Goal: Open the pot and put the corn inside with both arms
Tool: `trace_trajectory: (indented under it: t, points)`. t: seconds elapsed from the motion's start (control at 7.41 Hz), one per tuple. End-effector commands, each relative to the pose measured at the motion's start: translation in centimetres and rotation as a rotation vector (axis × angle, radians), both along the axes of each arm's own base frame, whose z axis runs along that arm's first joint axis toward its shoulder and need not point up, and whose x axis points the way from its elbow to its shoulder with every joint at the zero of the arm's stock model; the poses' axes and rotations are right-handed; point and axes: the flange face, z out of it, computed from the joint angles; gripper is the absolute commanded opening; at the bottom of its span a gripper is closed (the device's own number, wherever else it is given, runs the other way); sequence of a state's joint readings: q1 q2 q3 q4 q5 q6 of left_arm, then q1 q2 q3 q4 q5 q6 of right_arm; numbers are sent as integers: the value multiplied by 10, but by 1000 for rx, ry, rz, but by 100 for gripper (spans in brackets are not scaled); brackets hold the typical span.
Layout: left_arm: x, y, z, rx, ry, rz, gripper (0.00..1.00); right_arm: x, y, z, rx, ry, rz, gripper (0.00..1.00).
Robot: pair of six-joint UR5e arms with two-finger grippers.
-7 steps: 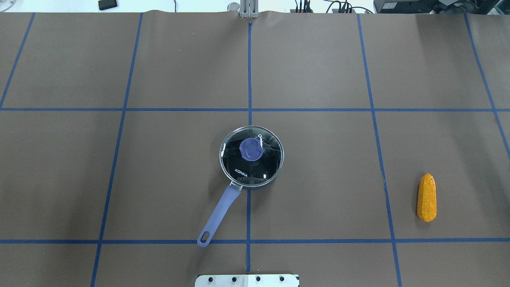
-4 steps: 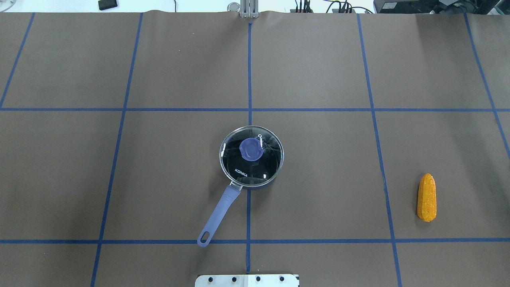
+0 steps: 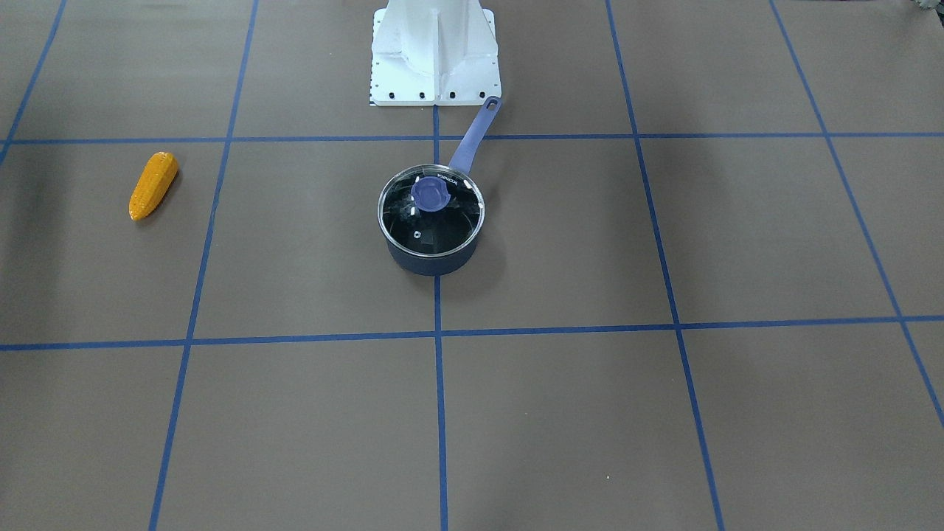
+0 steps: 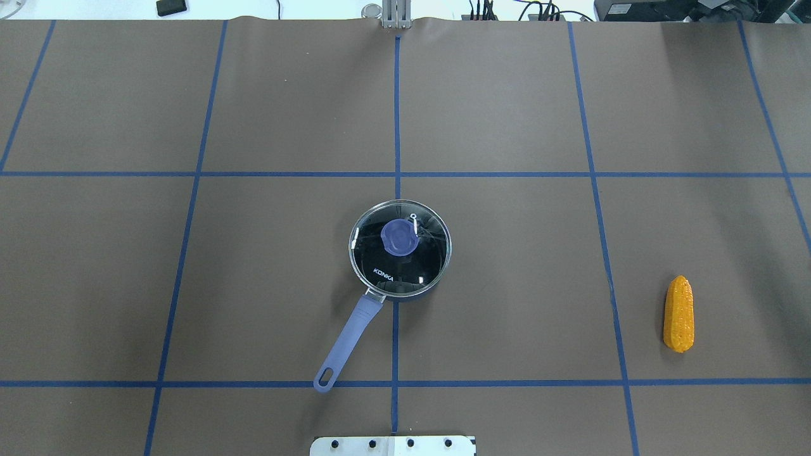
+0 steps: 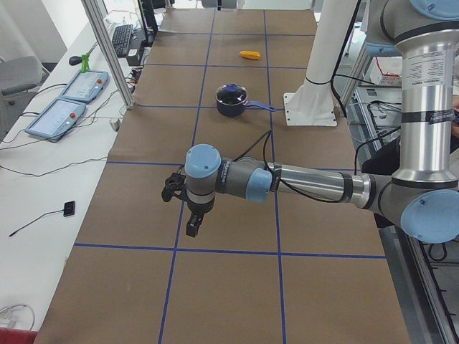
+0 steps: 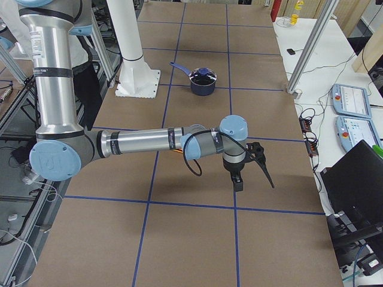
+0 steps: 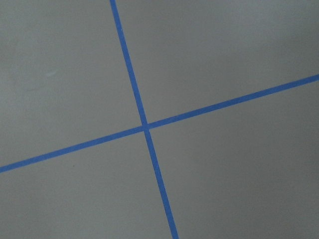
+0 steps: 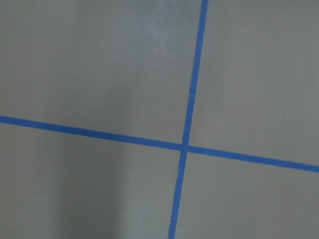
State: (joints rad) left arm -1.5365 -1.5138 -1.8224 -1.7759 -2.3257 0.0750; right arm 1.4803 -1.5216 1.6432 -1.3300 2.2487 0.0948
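The dark navy pot (image 4: 355,329) stands at the table's middle, its periwinkle handle pointing toward the robot base; it also shows in the front view (image 3: 431,263). A round glass lid (image 4: 412,269) with a blue knob (image 4: 398,237) covers it. The orange-yellow corn (image 4: 678,313) lies on the mat far to the right, also seen in the front view (image 3: 153,186). The left gripper (image 5: 188,218) shows only in the exterior left view and the right gripper (image 6: 254,179) in the exterior right view and at the top edge of the left view. Both hang over bare mat far from the pot; I cannot tell if they are open or shut.
The brown mat (image 4: 507,285) carries a grid of blue tape lines. The white base pedestal (image 3: 435,51) stands just behind the pot's handle. Both wrist views show only mat and a tape cross (image 7: 145,127). Control pendants (image 5: 68,100) lie on the side bench.
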Motion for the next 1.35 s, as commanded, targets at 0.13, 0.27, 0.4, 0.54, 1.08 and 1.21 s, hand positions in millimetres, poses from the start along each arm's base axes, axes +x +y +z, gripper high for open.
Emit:
trace_trajectory:
  t: [0.13, 0.27, 0.4, 0.54, 1.08, 1.21]
  points:
    - [2, 22, -50, 209, 35, -9, 99, -2, -6, -21, 88, -25, 29, 100]
    - [31, 3, -80, 195, 92, -13, 99, -6, -9, -25, 93, -29, 23, 100]
    - [68, -8, -102, 119, 151, -37, 99, -20, -11, -33, 69, -46, 37, 100]
    - [107, -13, -137, 51, 223, -59, 100, -53, -10, -53, 33, -78, 59, 100]
    - [308, -10, -288, -301, 278, -114, 99, -101, -8, -76, -52, -109, 124, 100]
    - [344, -7, -342, -322, 196, -152, 99, -113, -5, -73, -53, -90, 122, 100]
